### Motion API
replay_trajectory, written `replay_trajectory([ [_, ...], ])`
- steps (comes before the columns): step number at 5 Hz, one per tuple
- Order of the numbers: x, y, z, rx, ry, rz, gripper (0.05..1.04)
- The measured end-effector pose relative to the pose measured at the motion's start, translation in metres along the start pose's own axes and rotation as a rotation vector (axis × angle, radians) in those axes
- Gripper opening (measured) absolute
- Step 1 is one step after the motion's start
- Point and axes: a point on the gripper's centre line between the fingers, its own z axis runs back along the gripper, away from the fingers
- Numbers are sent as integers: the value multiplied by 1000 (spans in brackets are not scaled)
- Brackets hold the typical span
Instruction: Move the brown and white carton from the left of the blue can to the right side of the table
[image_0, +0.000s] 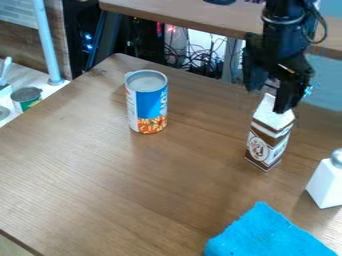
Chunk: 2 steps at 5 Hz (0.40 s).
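Wooden bench (180, 175): level support for all the objects described. Black robot arm (279, 35): hangs from the upper right, placing its gripper (269, 100) directly over the carton. The fingers (286, 97) are spread about the carton's top, a spacing that seems to suit its narrow ridge; whether they touch it cannot be told. Blue cloth (267, 235): lies at the near edge, limp and so low. Brown-and-white carton (268, 142): upright on its base, right of centre, ridge uppermost beneath the gripper. Can (147, 102): upright on its flat end, well apart. White container (326, 184): upright at right, near the cloth.
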Motion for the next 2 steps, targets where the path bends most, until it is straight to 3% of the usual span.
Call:
replay_trajectory([
  [1,-1,1,13,5,-19,7,1004],
  [2,-9,4,48,24,-40,10,1004],
])
